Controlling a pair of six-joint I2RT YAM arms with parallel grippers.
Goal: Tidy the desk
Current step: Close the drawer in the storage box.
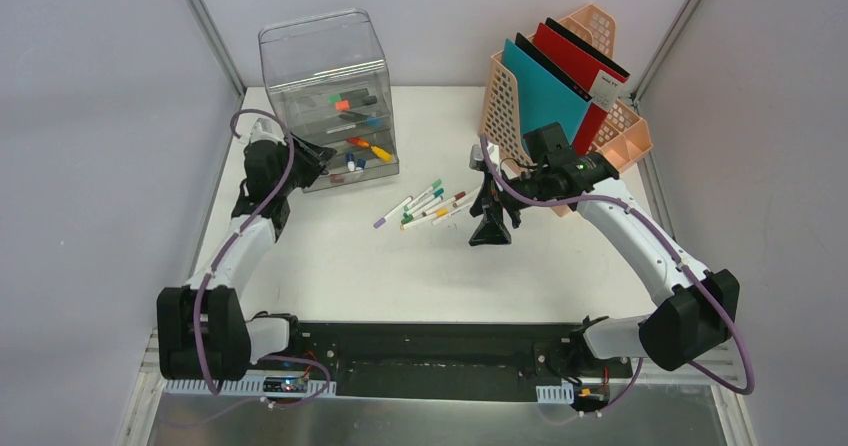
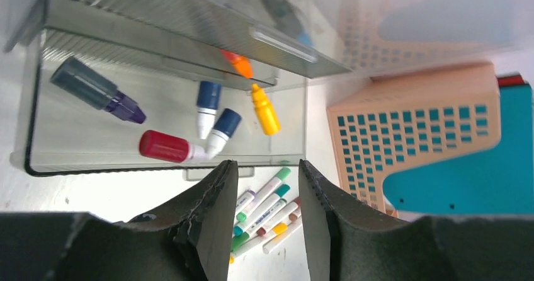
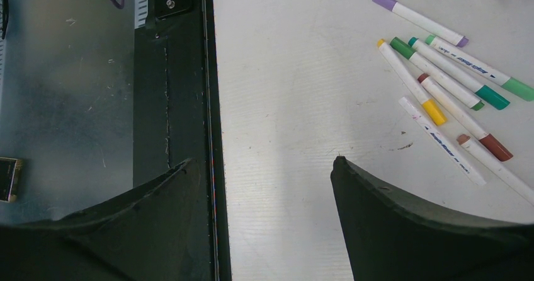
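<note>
— One white counter spreads ahead of our two arms. What do we see on it?
— Several markers loose at its middle. Our left fingers stand parted, grasping nothing, at the clear drawer box. Our right fingers gape wide and empty just beside the markers, near the peach rack.
</note>
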